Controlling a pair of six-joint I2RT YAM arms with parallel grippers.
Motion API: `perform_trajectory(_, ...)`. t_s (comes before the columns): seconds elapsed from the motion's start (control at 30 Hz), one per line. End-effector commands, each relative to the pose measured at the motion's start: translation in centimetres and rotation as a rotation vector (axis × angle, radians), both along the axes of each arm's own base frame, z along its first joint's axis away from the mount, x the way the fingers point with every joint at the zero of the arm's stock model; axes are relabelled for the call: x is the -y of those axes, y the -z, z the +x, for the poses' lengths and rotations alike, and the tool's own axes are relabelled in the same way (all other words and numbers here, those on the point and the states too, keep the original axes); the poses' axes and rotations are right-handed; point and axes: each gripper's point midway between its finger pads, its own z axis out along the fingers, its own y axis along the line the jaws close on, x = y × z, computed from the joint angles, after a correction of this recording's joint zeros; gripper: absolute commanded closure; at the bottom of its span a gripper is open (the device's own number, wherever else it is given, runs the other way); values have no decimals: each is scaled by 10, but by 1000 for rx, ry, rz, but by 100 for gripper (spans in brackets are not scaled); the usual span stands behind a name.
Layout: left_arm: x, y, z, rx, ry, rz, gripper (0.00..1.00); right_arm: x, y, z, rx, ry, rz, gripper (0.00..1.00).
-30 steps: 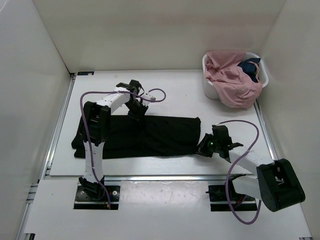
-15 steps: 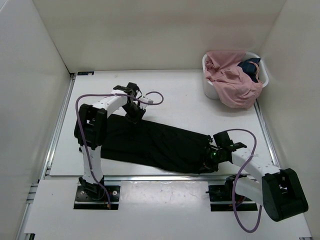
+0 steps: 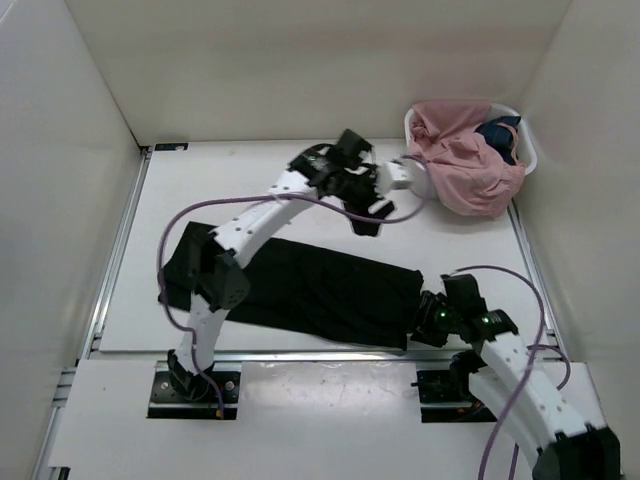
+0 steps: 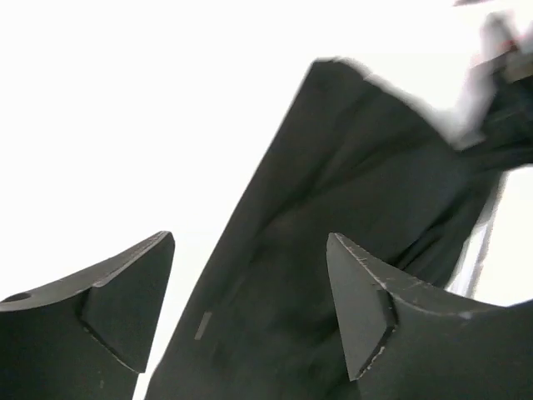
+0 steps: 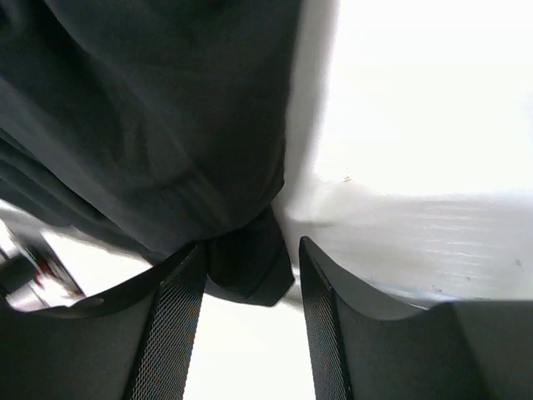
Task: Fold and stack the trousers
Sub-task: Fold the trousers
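Left gripper [image 4: 250, 242] rose off trousers [image 3: 310, 285]; wrist view shows jaws apart.

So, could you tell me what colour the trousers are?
The trousers are plain black; top view.

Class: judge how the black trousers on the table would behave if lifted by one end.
Probably floppy: the trousers lie flat with soft creases, so they would likely drape and sag. Seemingly thin cloth, so probably light for their size. Matte fabric, unlikely to slip.
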Motion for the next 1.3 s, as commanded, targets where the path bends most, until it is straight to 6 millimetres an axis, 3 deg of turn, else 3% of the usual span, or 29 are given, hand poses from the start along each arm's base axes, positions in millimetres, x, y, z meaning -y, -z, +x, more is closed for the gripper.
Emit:
perform_trajectory(0.0, 59, 27, -32, -136, 180, -92, 14, 15, 11, 3, 9, 254, -4, 47)
perform_trajectory(0.07, 78, 38, -36, -122, 211, -103, 13, 15, 2, 10, 85, 336, 64, 47)
perform_trajectory(0.1, 90, 55, -45, -135, 235, -91, 9, 16, -4, 15, 151, 357, 93, 47)
perform_trajectory(0.13, 100, 60, -45, -124, 241, -109, 9, 18, 2, 9, 134, 366, 91, 47)
perform_trajectory(0.2, 109, 85, -47, -149, 237, -81, 9, 20, 0, 10, 168, 389, 111, 47)
perform_trajectory(0.33, 119, 111, -43, -190, 224, -85, 9, 18, 8, 5, 142, 389, 120, 47)
perform_trajectory(0.5, 133, 115, -54, -239, 263, -129, 7, 24, 30, -9, 24, 359, 29, 49)
perform_trajectory(0.6, 134, 112, -61, -273, 284, -151, 4, 29, 32, -17, -22, 318, -36, 50)
perform_trajectory(0.77, 138, 79, -62, -234, 309, -210, 4, 38, 31, -27, -61, 267, -116, 50)
perform_trajectory(0.93, 139, 76, -74, -254, 341, -227, 0, 32, 31, -24, -43, 256, -80, 52)
perform_trajectory(1.1, 136, 111, -92, -334, 356, -174, 0, 30, 30, -27, -43, 248, -62, 52)
perform_trajectory(1.2, 139, 120, -103, -373, 382, -175, 0, 30, 30, -32, -46, 227, -63, 52)
perform_trajectory(1.27, 141, 126, -109, -389, 394, -169, 11, 30, 34, -36, -58, 212, -64, 52)
